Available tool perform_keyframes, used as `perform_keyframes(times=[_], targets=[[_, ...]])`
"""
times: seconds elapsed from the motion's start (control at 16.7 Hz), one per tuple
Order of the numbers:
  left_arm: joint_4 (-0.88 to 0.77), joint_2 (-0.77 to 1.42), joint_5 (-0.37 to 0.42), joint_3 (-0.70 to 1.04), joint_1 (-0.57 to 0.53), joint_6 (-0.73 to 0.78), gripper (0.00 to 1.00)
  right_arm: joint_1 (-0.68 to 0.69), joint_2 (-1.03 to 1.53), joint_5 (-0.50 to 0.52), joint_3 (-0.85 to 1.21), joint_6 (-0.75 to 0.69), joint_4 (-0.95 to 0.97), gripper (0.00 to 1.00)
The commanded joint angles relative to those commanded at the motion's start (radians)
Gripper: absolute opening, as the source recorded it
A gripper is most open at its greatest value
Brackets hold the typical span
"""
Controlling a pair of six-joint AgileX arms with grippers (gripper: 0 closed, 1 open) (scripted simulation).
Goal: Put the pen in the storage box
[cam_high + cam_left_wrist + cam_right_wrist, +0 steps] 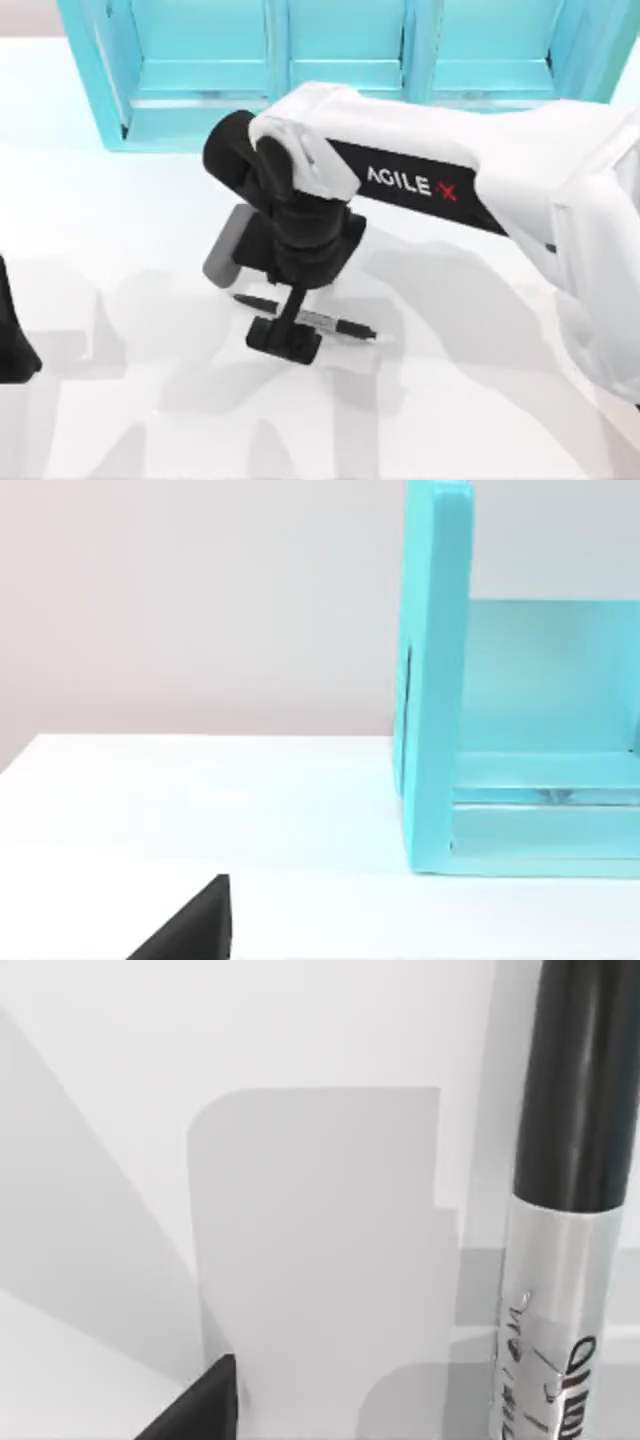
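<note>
**Right gripper down over the pen on the tabletop**

The right arm [440, 170], white with an AgileX label, reaches in from the top view's right side and bends down near the middle of the white tabletop [120, 400]. Its black right gripper [287, 338] sits low over the pen [340, 325], at about the pen's midpoint. The pen lies flat on the tabletop, running roughly left to right with a slight slant, its ends sticking out on either side of the gripper. Whether the fingers are spread around the barrel or already pinching it cannot be told from above, because the wrist and finger block cover that spot.

In the right wrist view the pen [560, 1260] appears close up: a black section meets a silver-grey labelled barrel with dark lettering, lying over the pale tabletop [300, 1040] and its shadows. A dark corner of the gripper body [205, 1410] juts in at the edge.

The turquoise storage box [340, 60] stands along the far edge of the tabletop, behind the arm, with several open compartments facing forward. The pen is well apart from it.

The left gripper [12, 340] is parked at the top view's left edge; its fingers cannot be judged. The left wrist view looks across the tabletop [200, 800] at one end of the storage box [435, 680].
</note>
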Motion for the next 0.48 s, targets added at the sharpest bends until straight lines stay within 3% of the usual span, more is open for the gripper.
perform_keyframes(times=[0.36,0.48], targets=[[0.0,0.0,0.0,0.0,0.0,0.0,1.0,0.0,0.005,0.0,-0.03,0.0,0.031,1.0],[0.0,0.0,0.0,0.0,0.0,0.0,1.0,0.0,0.005,0.0,-0.03,0.0,0.031,0.85]])
